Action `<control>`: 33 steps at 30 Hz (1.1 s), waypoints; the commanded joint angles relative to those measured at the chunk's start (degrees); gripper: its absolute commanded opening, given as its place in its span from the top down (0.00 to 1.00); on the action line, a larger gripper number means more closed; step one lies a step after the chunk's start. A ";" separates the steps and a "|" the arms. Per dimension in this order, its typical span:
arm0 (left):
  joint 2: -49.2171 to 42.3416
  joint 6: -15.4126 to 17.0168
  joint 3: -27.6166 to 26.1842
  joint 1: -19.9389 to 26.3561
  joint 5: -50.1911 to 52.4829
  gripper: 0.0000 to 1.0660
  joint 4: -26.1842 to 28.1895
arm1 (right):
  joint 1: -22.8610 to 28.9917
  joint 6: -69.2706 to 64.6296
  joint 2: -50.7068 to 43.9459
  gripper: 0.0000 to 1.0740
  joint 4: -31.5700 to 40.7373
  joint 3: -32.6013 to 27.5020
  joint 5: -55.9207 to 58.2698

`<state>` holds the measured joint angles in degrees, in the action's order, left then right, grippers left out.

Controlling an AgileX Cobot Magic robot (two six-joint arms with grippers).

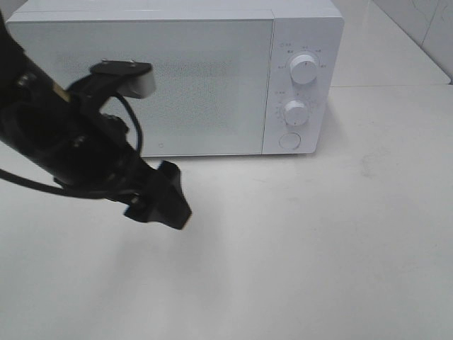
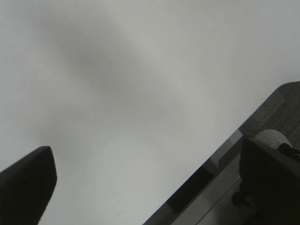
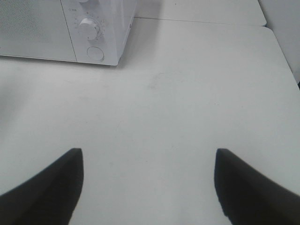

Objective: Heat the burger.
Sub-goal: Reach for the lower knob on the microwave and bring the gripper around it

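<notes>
Toward the far edge of the white table (image 1: 318,248): white microwave (image 1: 212,71), door shut, two knobs (image 1: 304,69) one above the other and a round button (image 1: 289,141) beneath them on the right-hand panel. Frosted door front, inside not to be made out.

In front of the microwave, over the left part of the surface: black left arm (image 1: 64,134) slanting down toward the middle, left gripper (image 1: 170,202) raised over bare tabletop. Fingers (image 2: 28,187) spread wide and released, only white surface between them in the wrist view.

Over the right part of the table, seen only by its own camera: right gripper (image 3: 148,154), facing the microwave's control panel, likewise spread and released, grasping nothing.

Burger not visible in any view; place impossible to tell.
</notes>
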<state>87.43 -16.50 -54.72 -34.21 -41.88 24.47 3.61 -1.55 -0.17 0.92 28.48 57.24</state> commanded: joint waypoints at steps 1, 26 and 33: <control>-2.81 1.95 0.11 3.50 -4.13 0.06 -2.18 | -0.46 -0.34 -1.72 0.30 0.11 0.00 -0.11; -34.43 9.57 1.78 38.04 -25.15 0.06 -12.15 | -0.46 -0.34 -1.72 0.30 0.11 0.00 -0.11; -46.12 9.57 13.52 38.04 -23.72 0.06 -13.29 | -0.46 -0.34 -1.72 0.30 0.11 0.00 -0.11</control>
<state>43.54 -7.39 -43.49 3.84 -66.18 11.46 3.61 -1.55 -0.17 0.92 28.48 57.24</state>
